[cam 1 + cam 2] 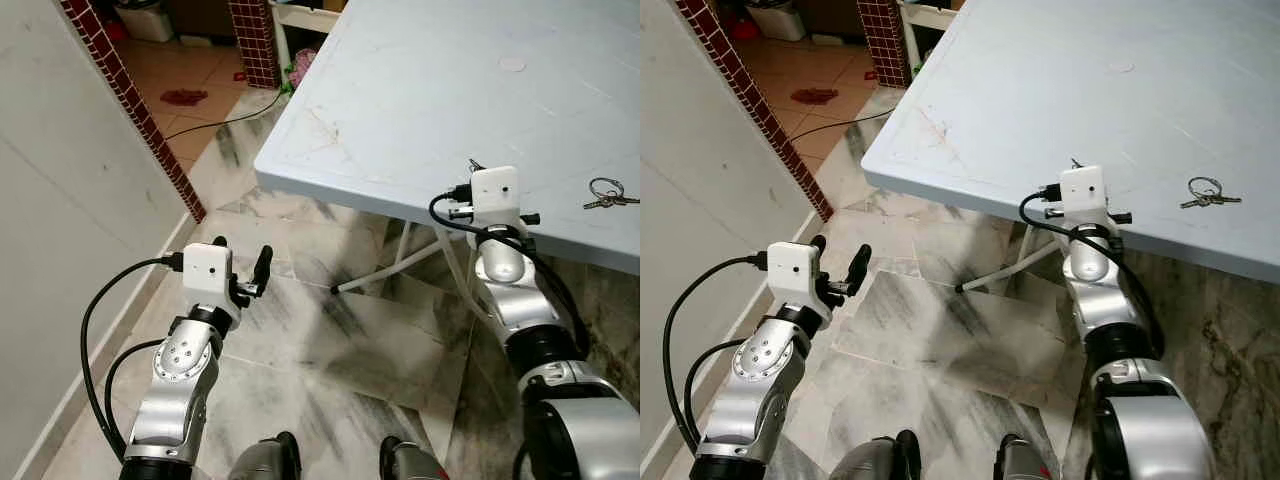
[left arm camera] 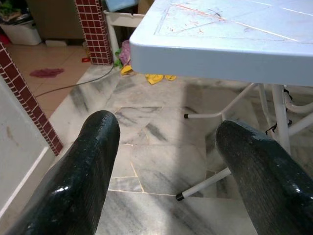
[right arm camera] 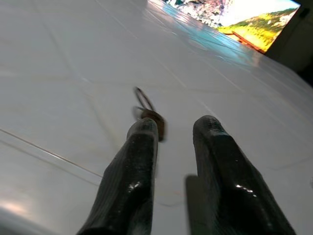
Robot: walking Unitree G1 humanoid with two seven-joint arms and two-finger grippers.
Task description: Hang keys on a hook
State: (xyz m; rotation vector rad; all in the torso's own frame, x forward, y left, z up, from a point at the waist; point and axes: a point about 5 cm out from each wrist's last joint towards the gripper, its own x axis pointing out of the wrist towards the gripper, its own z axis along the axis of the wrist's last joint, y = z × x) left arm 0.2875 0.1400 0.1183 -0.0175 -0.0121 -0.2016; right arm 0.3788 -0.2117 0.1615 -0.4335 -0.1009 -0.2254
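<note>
A small bunch of keys on a metal ring lies flat on the pale plastic table, near its front edge on the right. My right gripper hovers low over the tabletop by that edge, open and holding nothing. In the right wrist view another small item with a ring lies just past the tip of one finger. My left gripper is raised over the marble floor, left of the table and about level with its top. It is open and empty, as the left wrist view confirms. No hook can be made out.
A white wall with a red brick edge runs along my left. White folding table legs stand under the table. A black cable and cloths lie on the floor beyond the table corner.
</note>
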